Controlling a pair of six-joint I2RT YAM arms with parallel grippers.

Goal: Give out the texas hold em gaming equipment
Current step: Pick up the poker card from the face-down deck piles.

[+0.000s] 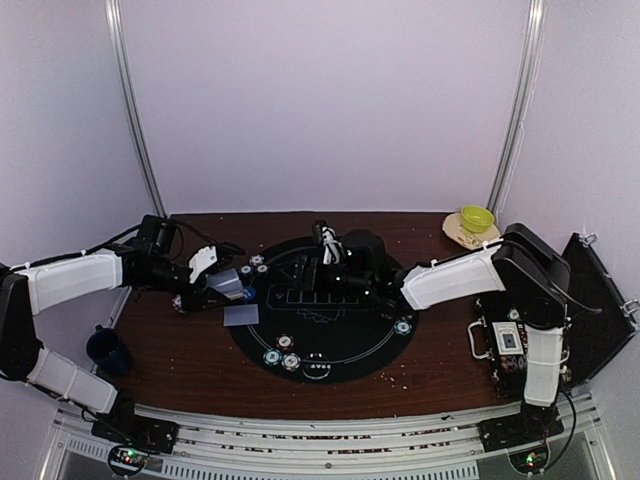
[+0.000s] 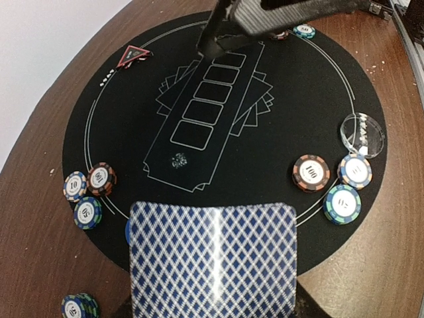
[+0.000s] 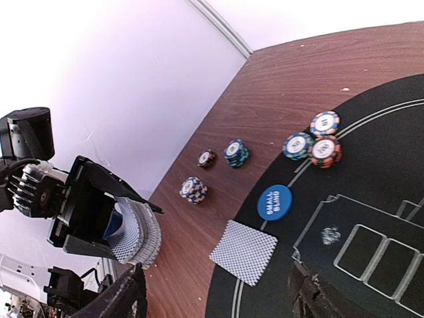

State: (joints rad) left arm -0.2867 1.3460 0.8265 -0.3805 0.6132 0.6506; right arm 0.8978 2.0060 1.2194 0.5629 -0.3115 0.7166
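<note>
A dark blue mug (image 1: 107, 350) stands by the left edge of the table (image 1: 170, 375), well clear of the round black mat (image 1: 360, 340). The left claw (image 1: 218, 278) grips a deck of cards (image 2: 213, 262) over the mat's left rim, their blue diamond-patterned backs up. Below it a single card (image 3: 244, 250) lies face down across the rim, beside a blue button (image 3: 274, 202) and striped chips (image 3: 311, 142). The right claw (image 3: 215, 295) hangs over the mat's middle, spread wide and empty, apart from that card. A yellow-green bowl (image 1: 476, 218) sits far right.
</note>
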